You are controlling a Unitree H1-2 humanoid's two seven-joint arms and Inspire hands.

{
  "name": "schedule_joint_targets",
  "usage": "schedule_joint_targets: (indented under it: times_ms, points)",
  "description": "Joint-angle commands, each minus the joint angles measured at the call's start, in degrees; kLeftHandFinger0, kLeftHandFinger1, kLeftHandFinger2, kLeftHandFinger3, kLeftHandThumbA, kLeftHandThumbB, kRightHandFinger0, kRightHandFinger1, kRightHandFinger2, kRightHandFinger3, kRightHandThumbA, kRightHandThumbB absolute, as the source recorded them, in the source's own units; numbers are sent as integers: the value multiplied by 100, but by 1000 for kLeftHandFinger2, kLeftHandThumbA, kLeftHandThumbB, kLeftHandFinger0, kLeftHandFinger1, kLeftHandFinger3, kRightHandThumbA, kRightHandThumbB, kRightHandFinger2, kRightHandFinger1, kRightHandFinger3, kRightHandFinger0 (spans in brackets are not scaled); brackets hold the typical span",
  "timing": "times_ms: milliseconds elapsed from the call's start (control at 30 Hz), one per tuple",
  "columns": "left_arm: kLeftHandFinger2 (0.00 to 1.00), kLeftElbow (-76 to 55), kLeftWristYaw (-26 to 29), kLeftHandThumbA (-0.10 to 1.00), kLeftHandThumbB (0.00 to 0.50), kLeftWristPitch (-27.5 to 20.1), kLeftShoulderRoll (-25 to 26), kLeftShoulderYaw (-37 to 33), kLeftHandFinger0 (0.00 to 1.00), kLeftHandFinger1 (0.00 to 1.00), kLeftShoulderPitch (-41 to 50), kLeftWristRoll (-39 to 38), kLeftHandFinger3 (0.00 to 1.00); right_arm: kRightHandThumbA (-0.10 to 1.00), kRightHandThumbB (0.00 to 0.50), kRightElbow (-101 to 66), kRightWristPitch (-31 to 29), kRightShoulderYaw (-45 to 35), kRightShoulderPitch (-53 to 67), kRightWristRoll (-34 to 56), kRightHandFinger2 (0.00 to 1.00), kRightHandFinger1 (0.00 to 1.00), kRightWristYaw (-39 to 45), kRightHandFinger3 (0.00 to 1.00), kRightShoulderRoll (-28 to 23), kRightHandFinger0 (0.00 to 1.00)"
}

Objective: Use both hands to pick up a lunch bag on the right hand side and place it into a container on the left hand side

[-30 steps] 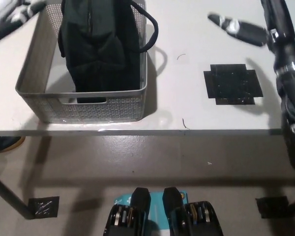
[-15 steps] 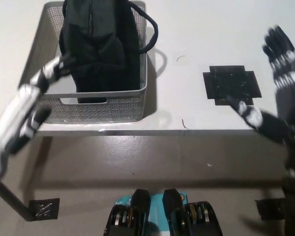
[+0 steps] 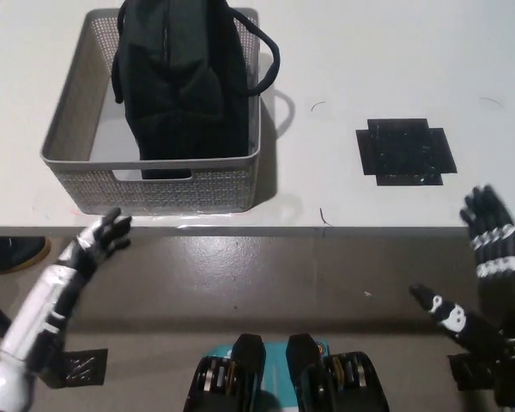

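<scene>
The white left hand point(image 3: 103, 233) is at the lower left, below the front edge of the table point(image 3: 395, 60). Its fingers are spread and hold nothing. It is just in front of the container's near left corner and does not touch it. The white forearm runs down to the bottom left corner of the view.

The black right hand point(image 3: 485, 275) is at the lower right, also off the table and in front of its edge. Its fingers are spread wide, pointing up and to the left. It holds nothing.

The lunch bag point(image 3: 184, 81) is black and stands upright inside the container point(image 3: 150, 189), a grey perforated basket on the left part of the table. The bag fills the right half of the container; the left half shows bare floor. The bag's carry strap point(image 3: 270, 64) loops out over the container's right rim.

A patch of black tape point(image 3: 405, 151) lies on the table to the right, well apart from the container.
</scene>
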Motion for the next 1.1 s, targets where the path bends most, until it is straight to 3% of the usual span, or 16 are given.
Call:
schedule_joint_targets:
  times_ms: [0, 67, 200, 433, 1067]
  points:
    - [1000, 912, 211, 1000, 256, -955, -341, -148, 1000, 1000, -111, 254, 1000, 1000, 275, 967, -875, 59, -52, 378, 1000, 1000, 279, 1000, 250, 1000]
    - [1000, 1266, 241, 1000, 240, -1086, -461, -142, 1000, 1000, -143, 223, 1000, 1000, 283, 1360, -916, 19, -111, 354, 1000, 1000, 257, 1000, 328, 1000]
    - [1000, 1817, 324, 1000, 206, -1244, -588, -33, 1000, 1000, -130, 206, 1000, 1000, 215, 2259, -1228, -68, -270, -54, 1000, 1000, 190, 1000, 458, 1000]
    - [1000, 2310, 389, 1000, 185, -1564, -575, 35, 1000, 1000, -244, 294, 1000, 1000, 212, 2509, -1228, -167, -547, -372, 1000, 1000, 80, 1000, 466, 1000]
    - [1000, 2301, 465, 1000, 160, -1453, -515, 4, 1000, 1000, -380, 343, 1000, 1000, 208, 2504, -1228, -311, -671, -409, 1000, 1000, 100, 1000, 478, 1000]
